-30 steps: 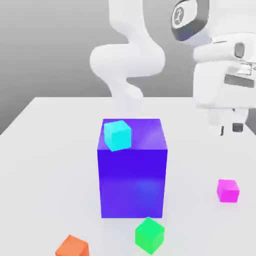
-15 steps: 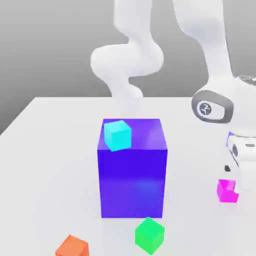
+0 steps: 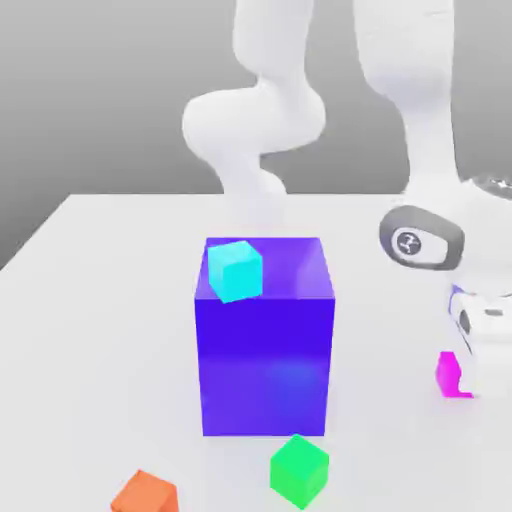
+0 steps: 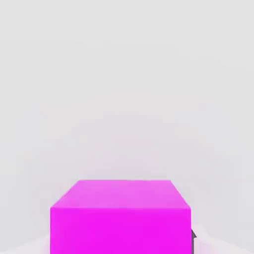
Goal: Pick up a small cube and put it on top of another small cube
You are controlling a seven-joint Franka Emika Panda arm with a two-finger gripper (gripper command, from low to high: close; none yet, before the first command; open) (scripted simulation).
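Observation:
The small cube (image 3: 447, 374) is bright magenta-pink and is held just above the white table (image 3: 100, 300) at the exterior view's right. My gripper (image 3: 468, 374) has come down over it, and the white hand covers the cube's right half. In the hand view the small cube (image 4: 119, 218) sits very close between the jaws, with a dark fingertip (image 4: 193, 241) pressed against one side. The gripper is shut on this cube, which is now slightly off the table.
A big blue-purple block (image 3: 265, 340) stands mid-table with a cyan cube (image 3: 235, 270) on its top. A green cube (image 3: 299, 470) and an orange cube (image 3: 146, 494) lie near the front edge. The white arm (image 3: 255, 120) rises behind the block.
The hand dropped from high above down onto the magenta cube, then slid further over it, and the jaws closed on it.

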